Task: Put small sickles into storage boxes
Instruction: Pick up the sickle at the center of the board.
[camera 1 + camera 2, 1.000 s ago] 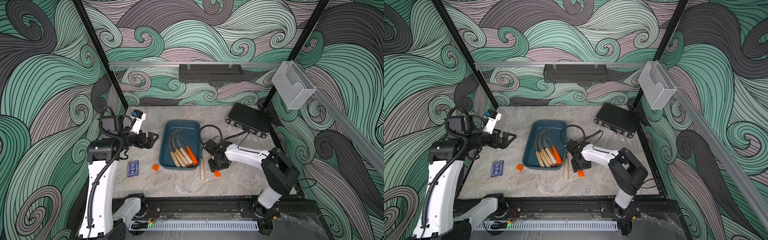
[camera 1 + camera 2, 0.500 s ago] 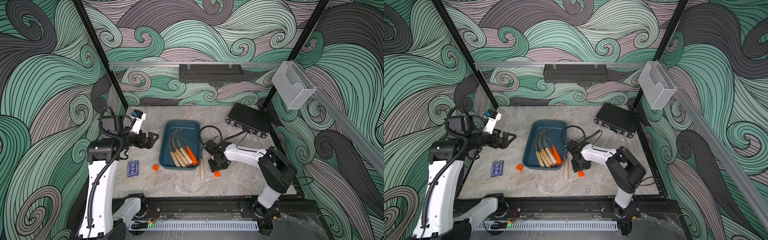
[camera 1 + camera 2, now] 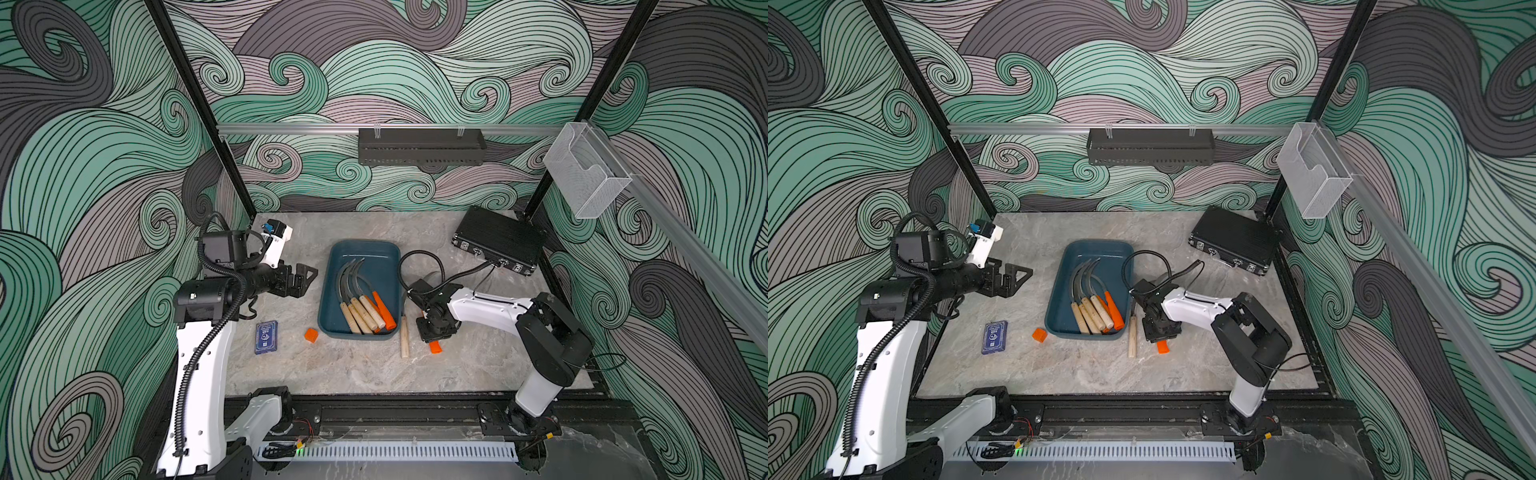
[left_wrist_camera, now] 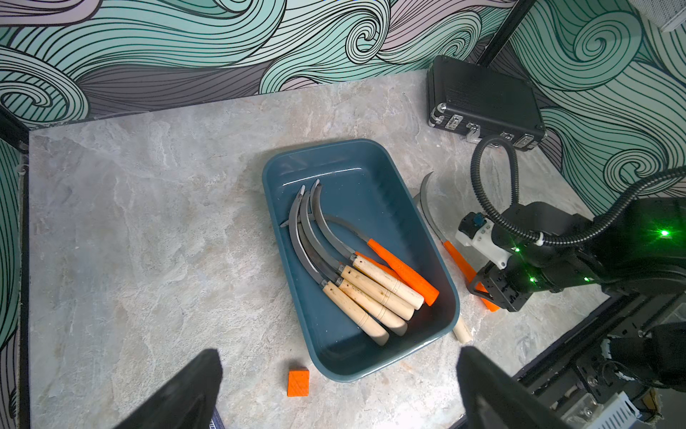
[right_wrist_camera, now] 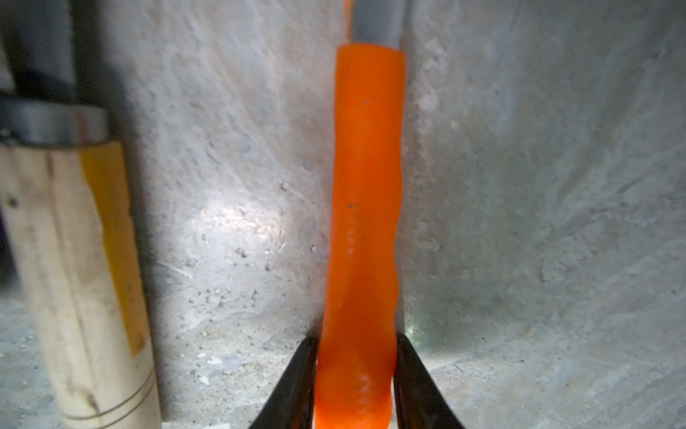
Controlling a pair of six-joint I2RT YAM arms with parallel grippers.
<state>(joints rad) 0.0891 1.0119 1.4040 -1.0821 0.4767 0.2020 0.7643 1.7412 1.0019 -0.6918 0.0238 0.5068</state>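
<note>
The dark teal storage box [image 3: 374, 259] [image 3: 1100, 255] [image 4: 356, 174] stands mid-table and holds several small sickles [image 3: 362, 309] [image 4: 371, 286], most with wooden handles. Just right of it, an orange-handled sickle [image 5: 365, 185] [image 4: 458, 262] lies on the table. My right gripper [image 5: 356, 353] [image 3: 434, 332] is shut on its handle, and only the handle's end [image 3: 1163, 347] pokes out below the gripper. A wooden-handled sickle [image 3: 404, 340] [image 5: 74, 278] lies between that gripper and the box. My left gripper [image 3: 307, 276] [image 4: 339, 367] hovers left of the box, open and empty.
A small orange cube [image 3: 311, 335] and a blue card box [image 3: 266, 336] lie left of the box's near end. A black latch case [image 3: 498, 245] sits at the back right. The right arm's cable [image 3: 419, 266] loops beside the box. A clear bin [image 3: 586, 174] hangs on the right wall.
My right gripper's jaws have shut on the orange handle, and that arm's elbow has shifted slightly. The left arm has not moved.
</note>
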